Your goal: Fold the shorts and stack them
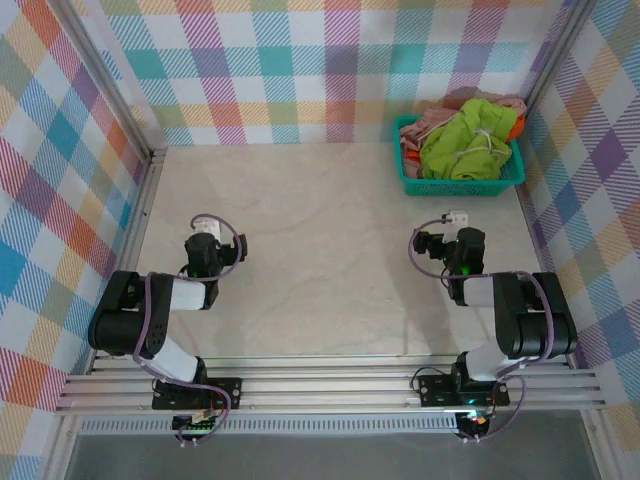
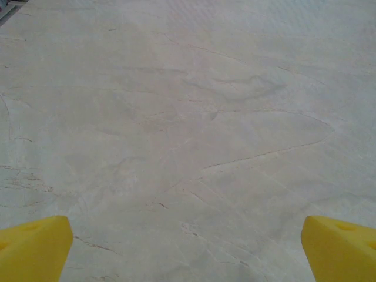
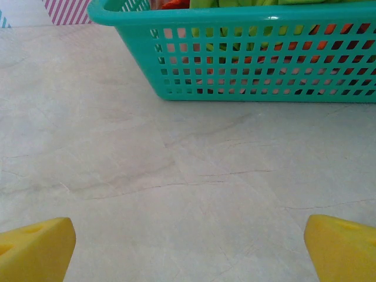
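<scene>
left gripper (image 2: 188,254): wide open, nothing btwn the jaws. The yellow fingers (image 2: 33,248) sit at the bottom corners of the left wrist view, w/ bare marbled table underneath.
right gripper (image 3: 188,254): same deal, jaws fully apart and holding nothing. It points at the basket but is clear of it, not touching.
lime green shorts (image 1: 463,142): on top of the pile in the basket, bunched up and unfolded. Biggest visible piece, w/ a light cord or seam across the middle.
orange shorts (image 1: 515,127): tucked under the green on the far right side of the basket. Just a sliver from above, but the orange shows thru the mesh holes in the right wrist view.
pink shorts (image 1: 431,120): far left part of the pile, crumpled and partly under the green.
basket (image 1: 462,186): teal plastic mesh, at the far right corner of the table, close to the back and right walls. All 3 pairs are inside.
table (image 1: 320,260): pale marble-look top. Both arms are near the front edge, left one well apart from the basket, right one near it.
walls (image 1: 300,60): pastel plaid on the back and sides.
</scene>
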